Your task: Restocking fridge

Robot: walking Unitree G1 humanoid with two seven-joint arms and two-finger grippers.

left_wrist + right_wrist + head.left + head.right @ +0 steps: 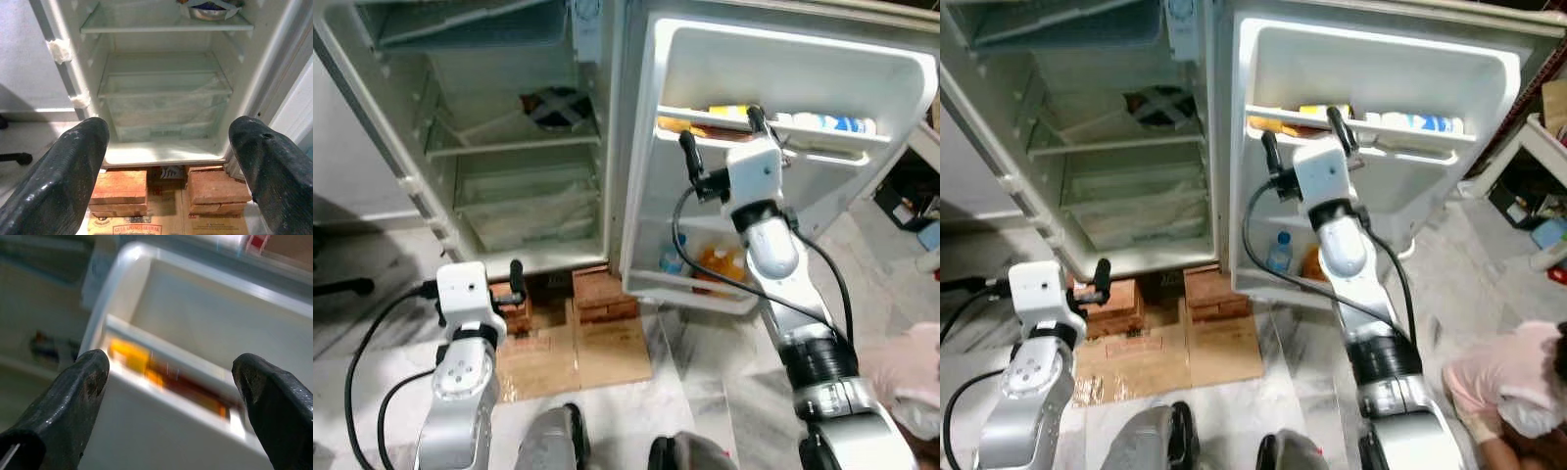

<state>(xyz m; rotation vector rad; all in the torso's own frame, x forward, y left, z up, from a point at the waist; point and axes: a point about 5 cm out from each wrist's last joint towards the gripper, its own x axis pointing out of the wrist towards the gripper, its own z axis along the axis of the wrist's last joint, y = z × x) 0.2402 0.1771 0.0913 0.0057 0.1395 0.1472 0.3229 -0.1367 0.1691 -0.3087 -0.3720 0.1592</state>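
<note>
While the fridge (509,147) stands open with its door (783,157) swung wide, the right gripper (720,132) is held up in front of the upper door shelf (773,132), fingers spread wide with nothing between them; the left gripper (480,284) waits low at about 7 o'clock in the head views, likewise parted and empty, facing the lower compartment. The step in hand is judged to be work at the door shelf, either a release just completed or a reach toward it. To do it well, the fingers should be kept parted and cleared upward and back from the shelf rail, so that the packages already stocked, a yellow-orange pack (729,113) and a white-and-blue one (822,123), are not snagged or tipped. Bottles (720,264) are seen in the lower door bin at roughly 6 o'clock from the gripper. A covered bowl (558,106) rests on the inner glass shelf at 11 o'clock. The right wrist view, though blurred, gives the shelf lip and the orange packs (161,374) close up between the fingers. The left wrist view gives the crisper drawer (164,105) and the bricks (120,188) propping the cabinet. A person in pink (1503,387) is noted crouched at 4 o'clock in the right eye view.
</note>
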